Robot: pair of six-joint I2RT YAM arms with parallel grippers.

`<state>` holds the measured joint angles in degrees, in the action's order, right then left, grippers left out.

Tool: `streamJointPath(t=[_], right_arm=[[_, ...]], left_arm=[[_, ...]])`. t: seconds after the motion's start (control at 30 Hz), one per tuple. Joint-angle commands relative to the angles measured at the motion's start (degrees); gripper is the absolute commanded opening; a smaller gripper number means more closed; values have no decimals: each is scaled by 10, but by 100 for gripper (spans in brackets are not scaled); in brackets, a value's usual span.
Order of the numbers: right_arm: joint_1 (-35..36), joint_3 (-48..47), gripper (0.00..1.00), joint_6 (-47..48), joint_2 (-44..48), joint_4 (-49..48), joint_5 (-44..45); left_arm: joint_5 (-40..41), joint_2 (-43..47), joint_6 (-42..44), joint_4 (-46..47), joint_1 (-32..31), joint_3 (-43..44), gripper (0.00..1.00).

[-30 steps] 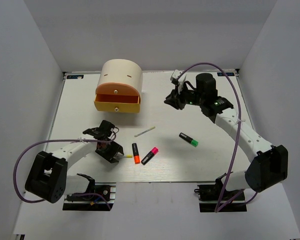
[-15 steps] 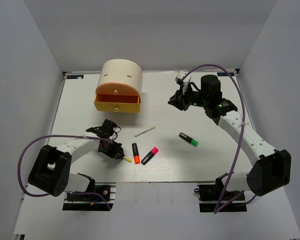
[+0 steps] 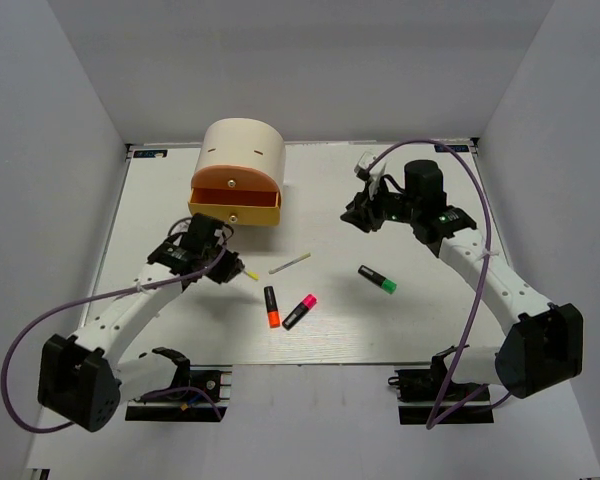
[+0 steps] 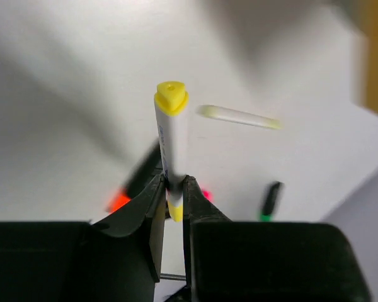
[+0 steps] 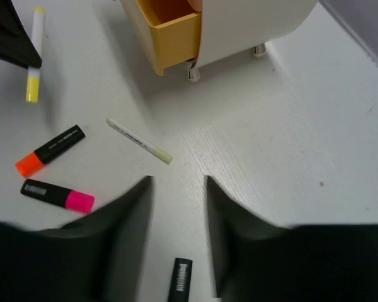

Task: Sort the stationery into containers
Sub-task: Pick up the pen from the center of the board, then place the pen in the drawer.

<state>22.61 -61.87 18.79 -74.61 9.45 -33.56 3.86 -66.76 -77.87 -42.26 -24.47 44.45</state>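
A white pen (image 4: 171,135) with yellow ends is gripped in the closed left claw (image 4: 171,189) and held above the worktop (image 3: 380,330), near the open yellow drawer (image 3: 235,212). The right claw (image 5: 176,189) is seen parted and empty, well right of the cabinet (image 3: 244,148).

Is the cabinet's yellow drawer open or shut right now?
Open: the yellow drawer sticks out past the cream cabinet, its hollow inside visible.
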Motion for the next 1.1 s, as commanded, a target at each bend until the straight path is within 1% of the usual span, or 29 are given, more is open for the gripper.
streamJointPath(t=[0.0,0.07,0.1,0.13,0.3,0.43,0.53,0.63,0.83,0.97,1.07], right_arm=[[-7,10,36,5,15,-2,-20],[-10,15,17,7,15,0,-25],[-11,16,3,6,15,0,-28],[-12,20,0,7,16,0,-27],[-13,24,0,13,17,1,-25],[-15,31,0,17,21,4,-24],[-17,36,0,18,24,4,-21],[-18,40,1,20,27,5,-22],[-20,46,1,20,32,3,-21],[-21,49,1,20,32,4,-21],[-22,48,1,19,31,6,-24]], left_arm=[[47,44,32,6,-1,62,0],[62,44,38,14,-1,84,0],[69,44,38,20,-1,109,0],[80,44,38,28,-1,121,0],[109,-3,38,59,6,188,0],[115,-32,17,96,12,229,0],[121,-67,-2,96,12,255,0],[121,-84,-20,116,12,255,0],[121,-103,-78,121,12,255,0],[126,-98,-110,154,12,223,0],[139,-103,-115,155,12,216,0]])
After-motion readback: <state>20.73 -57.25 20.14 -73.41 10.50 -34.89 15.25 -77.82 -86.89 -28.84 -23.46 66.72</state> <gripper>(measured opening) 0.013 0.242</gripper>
